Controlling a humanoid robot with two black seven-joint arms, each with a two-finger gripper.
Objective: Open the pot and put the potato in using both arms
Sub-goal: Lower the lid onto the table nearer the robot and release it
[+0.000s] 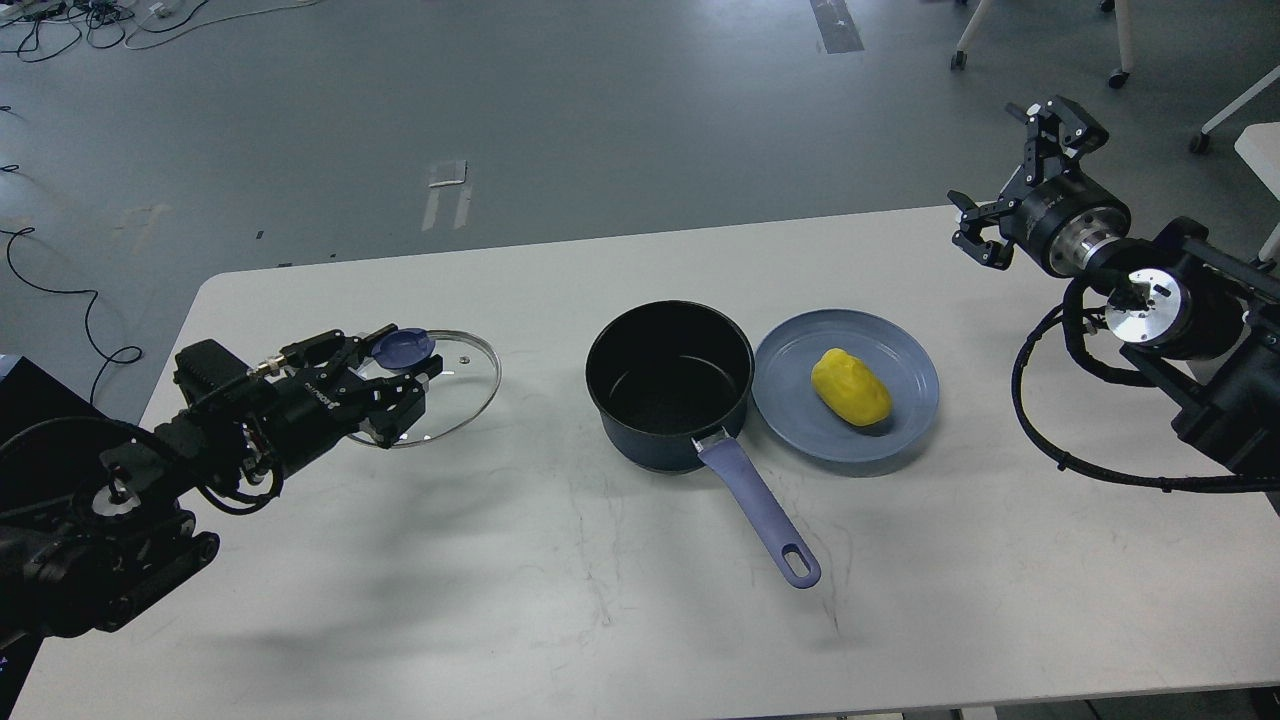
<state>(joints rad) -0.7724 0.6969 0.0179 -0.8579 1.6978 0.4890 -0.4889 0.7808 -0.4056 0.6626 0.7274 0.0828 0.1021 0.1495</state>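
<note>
Potato (851, 387) lay on a light-blue plate (790, 400) touching the open pot (669, 385), long axis running upper-left to lower-right; the spread-fingered right gripper (1010, 180), nearer, hovered up-right. Left gripper (405, 375) was at the glass lid (470, 385), grip unclear.

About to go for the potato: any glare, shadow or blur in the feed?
Head view: sharp, evenly lit. Soft arm shadows on the table, none on the potato or its plate. Faint sheen inside the pot; glass lid hard to see.
</note>
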